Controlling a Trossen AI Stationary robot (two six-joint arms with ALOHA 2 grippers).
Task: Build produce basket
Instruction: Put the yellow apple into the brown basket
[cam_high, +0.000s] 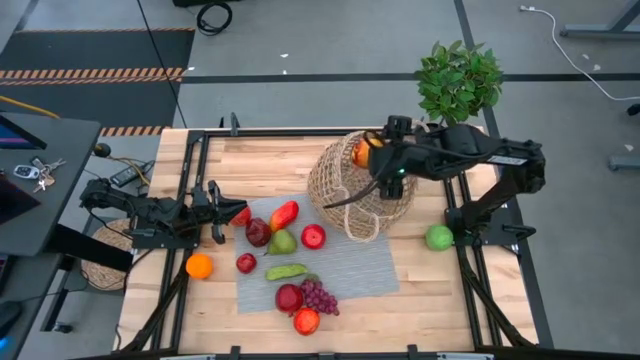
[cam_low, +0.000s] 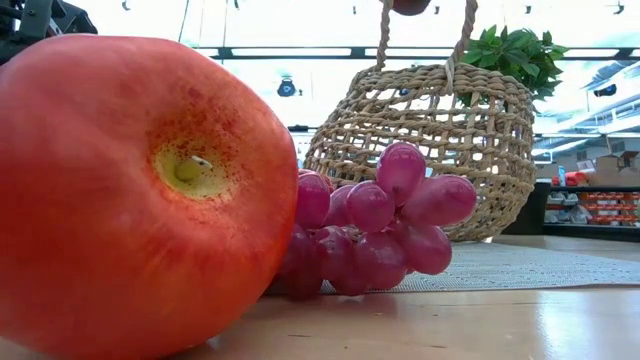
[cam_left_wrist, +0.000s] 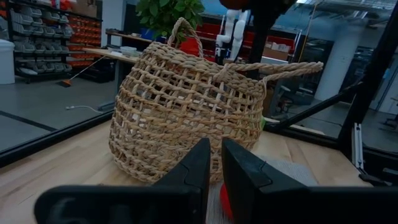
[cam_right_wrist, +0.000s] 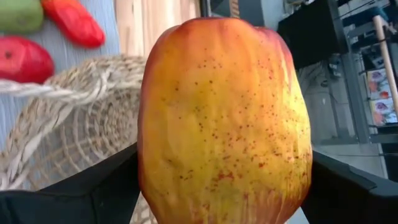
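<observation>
The wicker basket (cam_high: 362, 190) stands upright at the far right corner of the grey mat (cam_high: 360, 270). My right gripper (cam_high: 366, 152) hangs over the basket's far rim, shut on a yellow-red fruit (cam_right_wrist: 224, 112). On the mat lie a red pepper (cam_high: 285, 213), a green pear (cam_high: 282, 242), red apples (cam_high: 313, 236), purple grapes (cam_high: 320, 297) and a red-orange apple (cam_high: 306, 320). An orange (cam_high: 199, 265) lies off the mat on the left. My left gripper (cam_high: 216, 212) is slightly open and level at the table's left, with a red piece (cam_high: 240, 215) just past its tips. My right gripper pinches the yellow-red fruit's two opposite sides (cam_right_wrist: 149, 186) between its two fingers (cam_right_wrist: 93, 186). The fingers come slanting down from the table's right side. The fruit is lifted clear, above the basket's opening (cam_right_wrist: 93, 124).
A green apple (cam_high: 438, 237) lies on the bare wood to the right of the basket. A leafy potted plant (cam_high: 458, 80) stands behind the table's far right corner. Black frame rails (cam_high: 195, 170) run along the table's left and right sides.
</observation>
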